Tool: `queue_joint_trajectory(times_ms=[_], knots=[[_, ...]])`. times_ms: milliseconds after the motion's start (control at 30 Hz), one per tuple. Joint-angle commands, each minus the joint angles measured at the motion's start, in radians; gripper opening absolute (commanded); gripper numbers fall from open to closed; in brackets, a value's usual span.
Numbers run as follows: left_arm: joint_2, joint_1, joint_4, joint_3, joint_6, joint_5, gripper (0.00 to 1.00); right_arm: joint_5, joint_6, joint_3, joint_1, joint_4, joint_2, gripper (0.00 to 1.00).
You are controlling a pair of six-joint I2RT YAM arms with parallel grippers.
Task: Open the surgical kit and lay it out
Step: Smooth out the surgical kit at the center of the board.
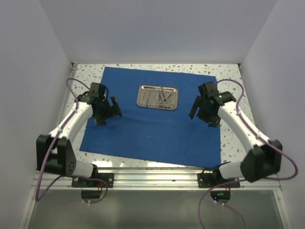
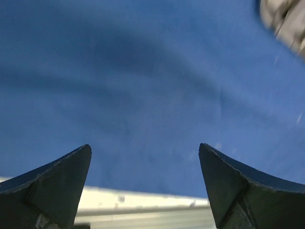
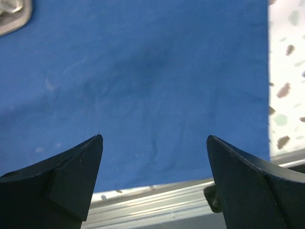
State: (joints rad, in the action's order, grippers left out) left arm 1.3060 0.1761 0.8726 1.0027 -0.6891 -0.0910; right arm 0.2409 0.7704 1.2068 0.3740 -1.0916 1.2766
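Note:
The royal-blue cloth wrap (image 1: 152, 129) lies spread flat on the table. The shiny steel tray (image 1: 157, 97) sits on its far middle, with several slender silver instruments (image 1: 159, 98) lying inside it. My left gripper (image 1: 108, 113) hangs open and empty above the cloth's left part, left of the tray. My right gripper (image 1: 200, 110) hangs open and empty above the cloth's right part, right of the tray. The left wrist view shows blue cloth (image 2: 143, 86) between its fingers. The right wrist view shows cloth (image 3: 143, 86) and a tray corner (image 3: 12, 14).
The speckled tabletop (image 1: 233, 138) shows around the cloth. White walls close in the left, right and back. An aluminium rail (image 1: 152, 176) runs along the near edge, also seen in the right wrist view (image 3: 157, 202).

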Motion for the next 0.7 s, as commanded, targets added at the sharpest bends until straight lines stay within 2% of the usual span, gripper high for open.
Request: queue_joint_trajectory(times_ms=[0,133,200,300,333,433,667], knots=[[0.166,-0.061,-0.243,0.167,0.121,0.053,0.97,-0.176,-0.086,-0.007,-0.096,0.223,0.189,0.93],[0.401,-0.11,-0.288,0.299,0.166,0.011,0.93,-0.219,-0.097,0.106,-0.207,0.28,0.374,0.84],[0.44,-0.112,-0.276,0.318,0.165,0.017,0.92,-0.23,-0.091,0.147,-0.263,0.311,0.429,0.81],[0.403,-0.107,-0.345,0.173,0.137,0.017,0.91,-0.221,-0.105,0.253,-0.311,0.332,0.558,0.8],[0.36,-0.109,-0.36,0.084,0.129,0.026,0.92,-0.213,-0.109,0.322,-0.32,0.332,0.626,0.8],[0.294,-0.107,-0.383,-0.045,0.102,0.046,0.93,-0.216,-0.135,0.486,-0.342,0.314,0.8,0.8],[0.288,-0.098,-0.377,-0.156,0.051,0.025,0.95,-0.23,-0.212,0.899,-0.342,0.199,1.179,0.83]])
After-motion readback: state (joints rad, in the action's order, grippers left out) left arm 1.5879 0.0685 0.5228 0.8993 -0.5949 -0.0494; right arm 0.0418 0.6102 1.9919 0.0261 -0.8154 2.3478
